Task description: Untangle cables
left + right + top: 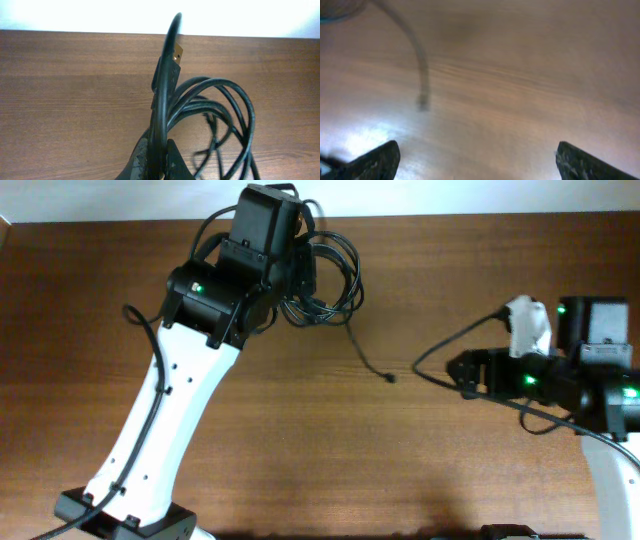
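Table (pixel 300 450): brown wood grain, carrying both arms and the cables, with a pale wall behind its far edge.
Left arm (pixel 160 420): a white link rises from the near-left base, and its black wrist reaches the far middle of the table, over the bundle.
Right arm (pixel 600 395): at the right edge, with its black wrist pointing left.
Cables (pixel 335 280): thin black cords bunched in loose loops at the far middle of the table, just right of the left wrist and partly hidden under it. In the left wrist view the loops fan out to the right of the fingers.
Tail (pixel 358 345): one cord leaves the bundle toward the near side and ends between the two arms.
Left pincer (pixel 159 155): narrow, clamped on one cord that arcs upright from between its fingers.
Right pincer (pixel 480 160): wide, with nothing between its fingers and only blurred table ahead. A blurred cord end (pixel 422 102) lies ahead and to the left, apart from it.
Plug (pixel 177 52): a gold metal tip high on the upright loop, just beside the held cord.
Tail tip (pixel 390 378): a small dark end, near the right pincer but not touching it.
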### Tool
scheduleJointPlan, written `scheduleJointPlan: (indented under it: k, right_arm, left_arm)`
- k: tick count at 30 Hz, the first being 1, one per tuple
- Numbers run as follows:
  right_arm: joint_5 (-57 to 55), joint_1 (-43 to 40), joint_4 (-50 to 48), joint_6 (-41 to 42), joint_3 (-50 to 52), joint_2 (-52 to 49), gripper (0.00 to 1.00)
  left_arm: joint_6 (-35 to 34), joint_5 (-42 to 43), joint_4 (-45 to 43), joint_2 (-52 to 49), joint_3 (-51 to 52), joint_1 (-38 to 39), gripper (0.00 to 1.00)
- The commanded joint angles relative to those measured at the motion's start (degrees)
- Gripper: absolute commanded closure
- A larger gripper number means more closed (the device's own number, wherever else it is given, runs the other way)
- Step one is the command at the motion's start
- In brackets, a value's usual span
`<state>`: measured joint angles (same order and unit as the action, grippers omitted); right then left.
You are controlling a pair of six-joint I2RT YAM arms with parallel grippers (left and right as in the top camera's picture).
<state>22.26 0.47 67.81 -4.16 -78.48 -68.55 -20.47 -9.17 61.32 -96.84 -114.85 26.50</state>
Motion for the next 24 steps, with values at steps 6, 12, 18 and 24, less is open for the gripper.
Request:
scheduleJointPlan:
  k: [6,12,18,24]
  right_arm:
    - [8.5,23.5,-8.1,-28.2,-0.5,-5.2,0.00]
    - [-15.5,28.9,-23.1,-28.5,-0.5,-15.9,0.00]
    - [-17.1,28.8,-20.9,-30.8,-13.9,-14.8,0.01]
    - [-14.5,28.9,-18.6,-31.4,-16.9,-15.8,0.01]
  left_arm:
    - [0.8,-1.1,0.4,-0.3,-0.3,0.0,1.00]
    - [0.8,-0.1,1.9,-0.3,-0.3,0.0,1.00]
    - [0.8,0.0,3.1,-0.3,-0.3,0.1,1.00]
    - [0.3,-5.7,2.2,-0.2,-1.6,0.0,1.00]
